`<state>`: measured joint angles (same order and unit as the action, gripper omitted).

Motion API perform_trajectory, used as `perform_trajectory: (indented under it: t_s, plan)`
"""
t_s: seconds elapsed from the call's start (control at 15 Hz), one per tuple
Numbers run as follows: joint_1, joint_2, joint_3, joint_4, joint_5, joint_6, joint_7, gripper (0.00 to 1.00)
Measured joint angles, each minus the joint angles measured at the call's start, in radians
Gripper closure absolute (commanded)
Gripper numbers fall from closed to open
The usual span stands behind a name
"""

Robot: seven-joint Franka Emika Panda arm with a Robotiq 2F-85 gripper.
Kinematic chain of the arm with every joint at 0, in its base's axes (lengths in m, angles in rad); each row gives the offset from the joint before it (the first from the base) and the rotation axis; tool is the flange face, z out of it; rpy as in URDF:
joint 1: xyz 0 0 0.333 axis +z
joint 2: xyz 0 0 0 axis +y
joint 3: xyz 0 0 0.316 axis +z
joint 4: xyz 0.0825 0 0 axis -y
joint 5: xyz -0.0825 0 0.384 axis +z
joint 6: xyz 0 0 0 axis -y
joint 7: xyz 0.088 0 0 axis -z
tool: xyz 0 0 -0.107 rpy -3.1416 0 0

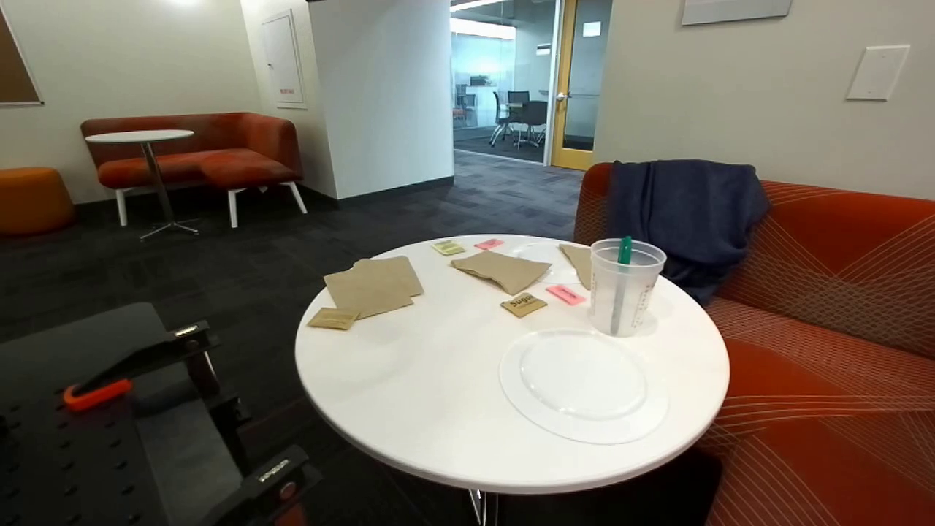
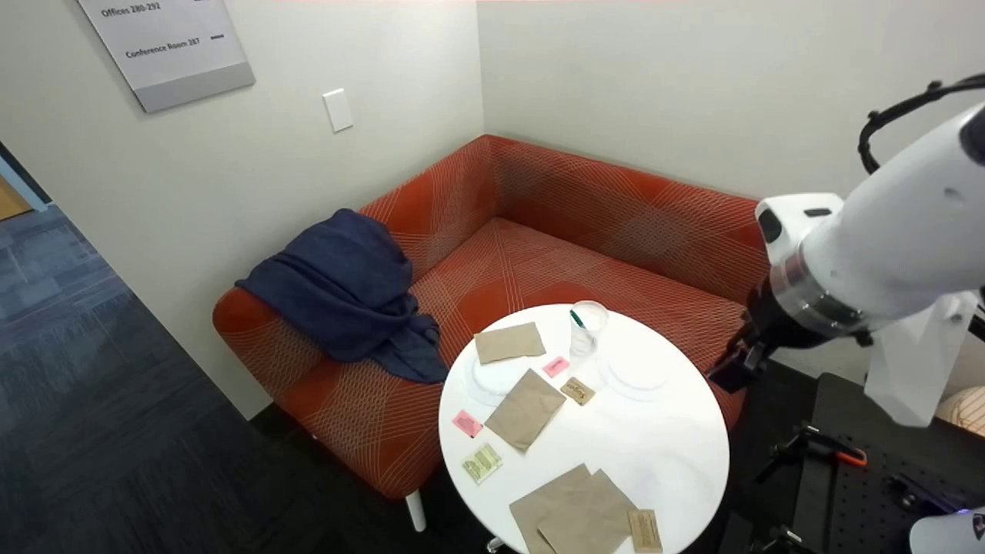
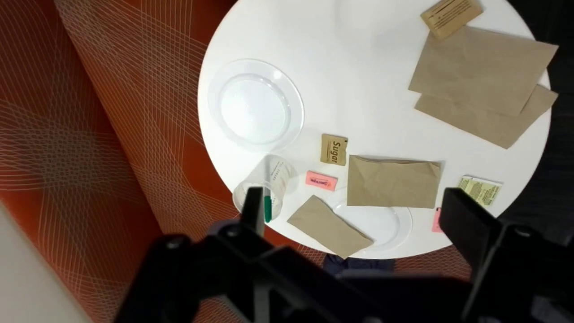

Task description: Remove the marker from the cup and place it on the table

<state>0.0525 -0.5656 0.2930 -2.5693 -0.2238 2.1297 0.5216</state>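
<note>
The clear cup [image 1: 644, 292] stands upright on the round white table [image 1: 409, 387], near its edge by the couch. The dark-green marker [image 1: 624, 252] leans inside it, its green end above the rim. The cup [image 2: 591, 327] and marker [image 2: 577, 318] also show in an exterior view at the table's far edge. My gripper [image 2: 735, 369] hangs there beside the table, apart from the cup. In the wrist view my gripper [image 3: 356, 197] is open and empty, fingers wide apart. The left finger overlaps the cup [image 3: 279, 175] in the picture, beside the marker [image 3: 267, 208].
A clear plate [image 3: 255, 110] lies beside the cup. Another plate [image 3: 381, 224] lies partly under brown napkins [image 3: 394, 184]. A sugar packet [image 3: 334, 149] and a pink packet [image 3: 321, 180] lie near the cup. A red couch [image 2: 600, 269] with a dark-blue cloth [image 2: 346, 285] borders the table.
</note>
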Motion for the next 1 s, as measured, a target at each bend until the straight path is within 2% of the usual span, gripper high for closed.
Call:
perform_trajectory:
  t_s: [0.4, 0.73, 1.0]
  plan:
    - [-0.036, -0.098, -0.152, 0.024, -0.013, -0.059, -0.232, 0.0]
    - [-0.064, -0.102, -0.257, 0.043, -0.013, -0.068, -0.411, 0.0]
    - [-0.075, -0.081, -0.315, 0.054, -0.013, -0.055, -0.497, 0.0]
